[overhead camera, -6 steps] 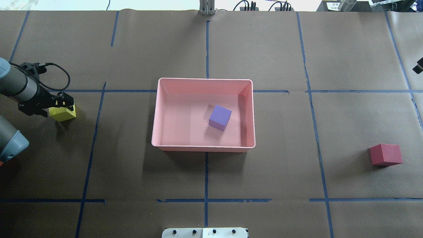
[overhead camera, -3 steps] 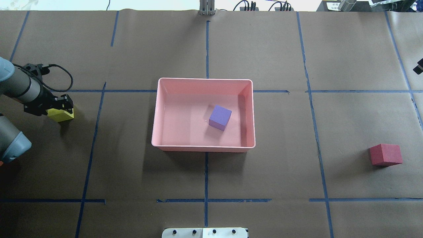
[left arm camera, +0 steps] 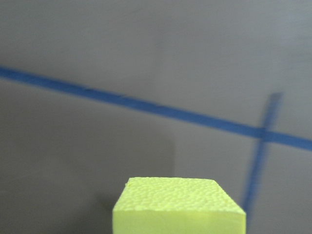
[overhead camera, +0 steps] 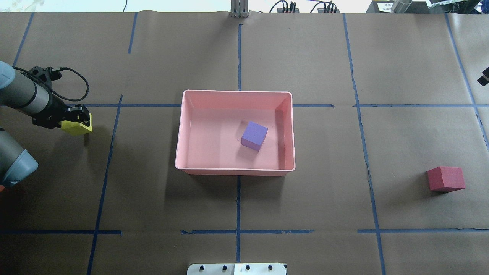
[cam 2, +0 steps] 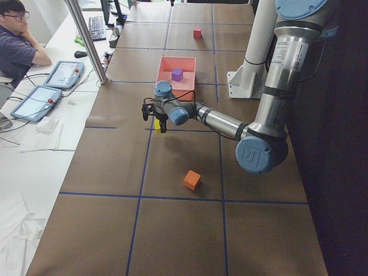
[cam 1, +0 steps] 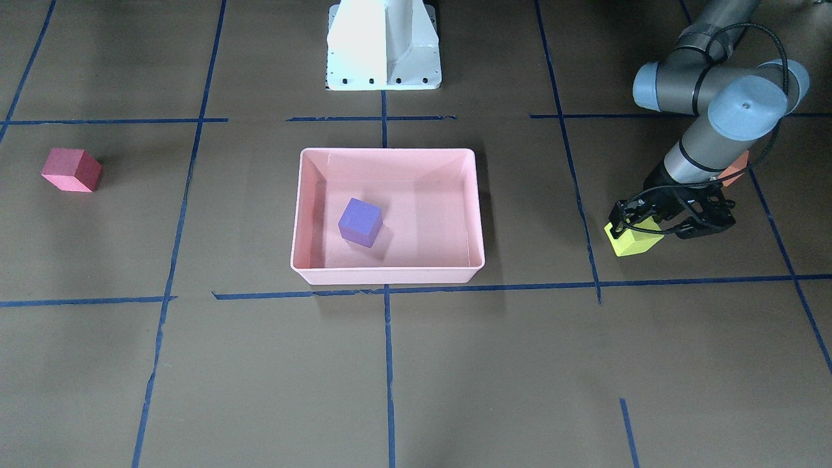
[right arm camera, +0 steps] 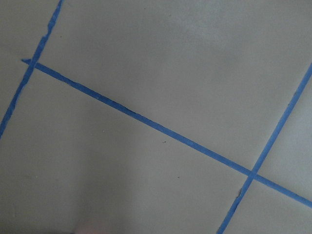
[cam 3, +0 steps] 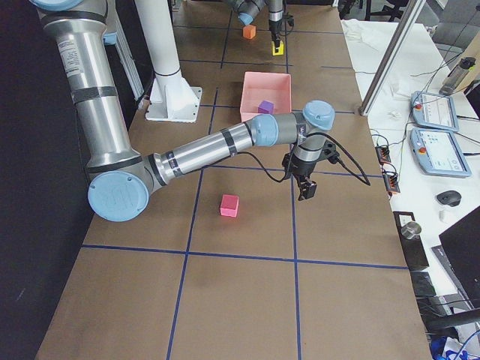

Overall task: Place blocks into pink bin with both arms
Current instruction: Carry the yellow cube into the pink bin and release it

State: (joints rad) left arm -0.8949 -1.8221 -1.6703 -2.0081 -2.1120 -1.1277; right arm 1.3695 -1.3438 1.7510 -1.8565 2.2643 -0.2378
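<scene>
My left gripper (overhead camera: 79,118) is shut on the yellow-green block (overhead camera: 75,128) and holds it just above the table, left of the pink bin (overhead camera: 237,92). The block fills the bottom of the left wrist view (left arm camera: 178,207). The purple block (overhead camera: 254,136) lies inside the bin. The red-pink block (overhead camera: 446,178) lies on the table at the far right. The orange block (cam 2: 192,179) lies near the left arm's base. My right gripper (cam 3: 306,187) hangs over bare table beyond the red-pink block. It is open.
The white pedestal base (cam 1: 383,45) stands on the near side of the bin. Blue tape lines (overhead camera: 238,206) cross the brown paper table cover. An operator (cam 2: 17,40) sits with tablets (cam 2: 60,75) at the table's far side.
My left gripper has lifted the yellow-green block off the table and moved it slightly towards the bin. Nothing else has moved.
</scene>
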